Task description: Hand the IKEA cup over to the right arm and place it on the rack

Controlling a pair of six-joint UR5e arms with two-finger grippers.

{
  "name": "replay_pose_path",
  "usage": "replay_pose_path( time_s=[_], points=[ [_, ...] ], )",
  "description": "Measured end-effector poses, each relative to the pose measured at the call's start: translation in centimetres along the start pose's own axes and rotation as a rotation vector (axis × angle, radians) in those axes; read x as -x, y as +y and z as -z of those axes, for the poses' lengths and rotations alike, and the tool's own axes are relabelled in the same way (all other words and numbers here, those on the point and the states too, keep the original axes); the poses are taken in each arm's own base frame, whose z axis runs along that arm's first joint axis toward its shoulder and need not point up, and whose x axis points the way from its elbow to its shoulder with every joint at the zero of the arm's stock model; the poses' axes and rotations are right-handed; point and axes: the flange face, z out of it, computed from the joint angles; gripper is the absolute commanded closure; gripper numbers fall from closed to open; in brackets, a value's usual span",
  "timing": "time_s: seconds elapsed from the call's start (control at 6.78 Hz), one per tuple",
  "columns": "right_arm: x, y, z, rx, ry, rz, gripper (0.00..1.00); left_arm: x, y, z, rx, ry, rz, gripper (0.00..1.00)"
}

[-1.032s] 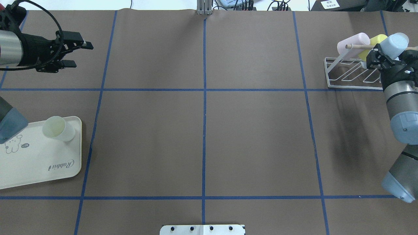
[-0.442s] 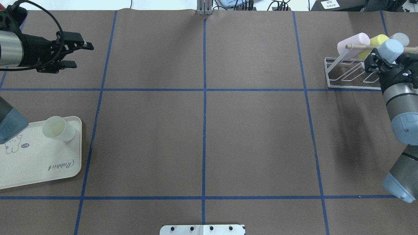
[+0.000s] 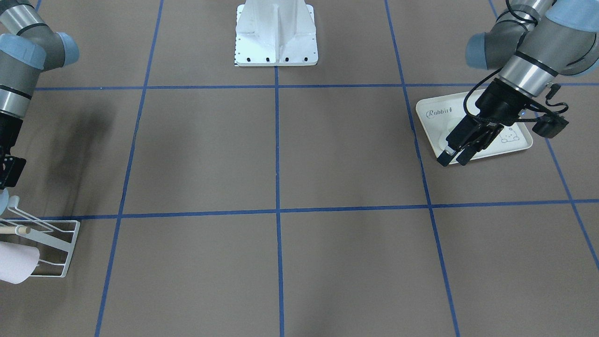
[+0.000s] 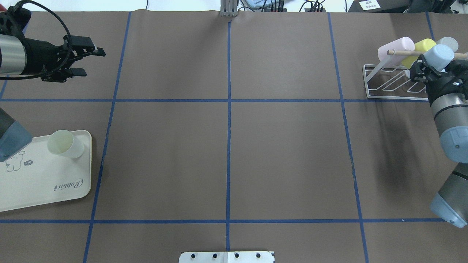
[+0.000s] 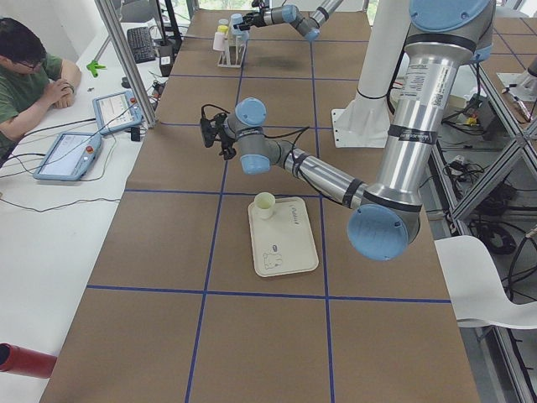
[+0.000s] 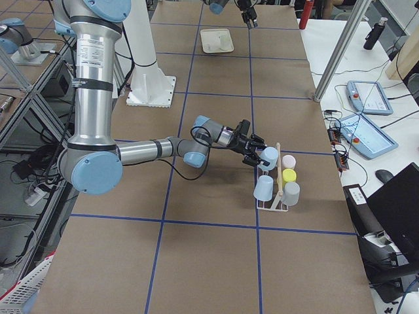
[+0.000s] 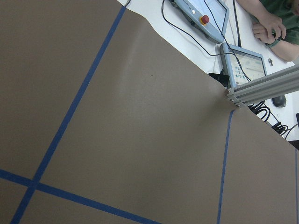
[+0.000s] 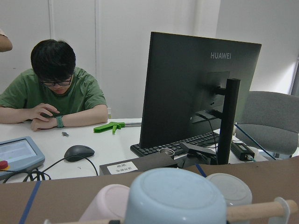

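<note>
The right gripper [image 4: 424, 67] is clamped on the pale blue IKEA cup [image 4: 438, 55], holding it over the white wire rack [image 4: 384, 95] just beside a yellow cup [image 4: 420, 46], while the left gripper [image 4: 87, 61] hangs empty, its jaws apart, well across the worktop [image 4: 285, 157].

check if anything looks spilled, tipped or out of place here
Nothing stands out. The right gripper holds a blue cup at the rack, beside a pink cup, a yellow cup and a grey cup on it. The pale cup stands upright on the tray. No spill shows.
</note>
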Motion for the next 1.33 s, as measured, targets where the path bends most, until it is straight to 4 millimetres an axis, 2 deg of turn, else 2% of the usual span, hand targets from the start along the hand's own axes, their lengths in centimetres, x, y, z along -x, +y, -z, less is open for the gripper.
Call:
replay_pose_path(
  time_s=[0.88, 1.33],
  points=[
    [-0.25, -0.31, -0.07, -0.004, 0.006, 0.002, 1.00, -0.15, 0.13, -0.14, 0.003, 0.001, -0.002, 0.00],
    [-0.65, 0.35, -0.52, 0.001, 0.018, 0.013, 1.00, -0.27, 0.17, -0.13, 0.004, 0.003, -0.003, 0.00]
  ],
)
